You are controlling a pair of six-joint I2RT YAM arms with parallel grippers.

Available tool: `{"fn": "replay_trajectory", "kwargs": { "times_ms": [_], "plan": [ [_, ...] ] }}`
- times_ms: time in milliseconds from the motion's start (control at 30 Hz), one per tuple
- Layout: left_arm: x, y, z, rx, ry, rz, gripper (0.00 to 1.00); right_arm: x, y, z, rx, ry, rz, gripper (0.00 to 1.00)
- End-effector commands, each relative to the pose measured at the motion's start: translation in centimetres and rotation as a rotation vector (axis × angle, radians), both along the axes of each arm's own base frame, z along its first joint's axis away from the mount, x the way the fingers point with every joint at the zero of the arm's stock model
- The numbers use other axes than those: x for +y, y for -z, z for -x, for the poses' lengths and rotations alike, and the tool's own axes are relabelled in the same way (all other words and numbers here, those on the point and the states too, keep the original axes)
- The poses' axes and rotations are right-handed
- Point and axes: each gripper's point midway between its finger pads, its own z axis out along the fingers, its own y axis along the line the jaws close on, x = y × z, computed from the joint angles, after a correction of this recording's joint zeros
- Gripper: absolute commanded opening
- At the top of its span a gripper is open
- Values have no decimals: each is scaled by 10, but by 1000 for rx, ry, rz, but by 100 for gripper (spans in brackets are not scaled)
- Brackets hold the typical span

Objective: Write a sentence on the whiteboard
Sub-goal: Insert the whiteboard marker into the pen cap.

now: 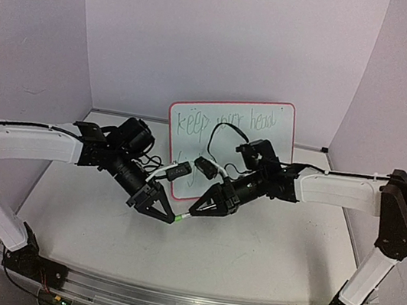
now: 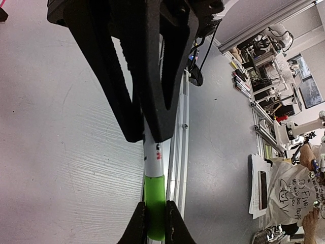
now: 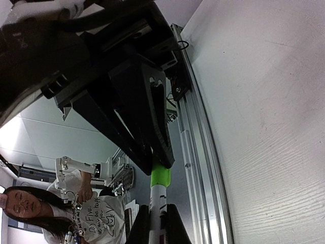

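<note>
The whiteboard [image 1: 268, 136] stands upright at the back, red-rimmed, with "keep your head" written on it; its lower left is hidden behind the arms. In front of it both grippers meet tip to tip on one marker [image 1: 183, 217]. My left gripper [image 1: 175, 219] [image 2: 156, 206] is shut on the green cap [image 2: 154, 195]. My right gripper [image 1: 193, 213] [image 3: 158, 208] is shut on the white barrel [image 3: 160, 201]. The cap [image 3: 161, 176] sits against the barrel's end. The marker hangs above the table.
An aluminium rail [image 1: 180, 300] runs along the table's near edge, also seen as a rail [image 2: 177, 147] in the left wrist view. Pale walls close the back and sides. Black cables [image 1: 226, 129] loop in front of the board.
</note>
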Motion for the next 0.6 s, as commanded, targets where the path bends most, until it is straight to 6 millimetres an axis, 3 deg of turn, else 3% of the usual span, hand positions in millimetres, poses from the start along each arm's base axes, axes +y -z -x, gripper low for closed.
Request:
{"fn": "replay_trajectory", "kwargs": {
  "times_ms": [0,67,133,233,333,467,567],
  "plan": [
    [-24,-60,-8,-185,51,252,0,29,-22,7,-132,-26,-98,0],
    [-22,-57,-10,-192,38,227,6,28,-21,-2,-164,25,-81,0],
    [-19,-53,-18,-210,7,197,22,18,-19,-22,-197,115,-48,0],
    [-8,-55,-38,-255,-90,162,45,-14,-12,-64,-230,304,25,0],
    [7,-58,-65,-325,-237,108,61,-59,7,-98,-222,488,139,0],
    [36,-64,-106,-380,-473,35,70,-114,23,-125,-250,690,269,0],
    [68,-58,-138,-368,-688,-33,75,-134,36,-127,-266,740,327,0]
  ]
}}
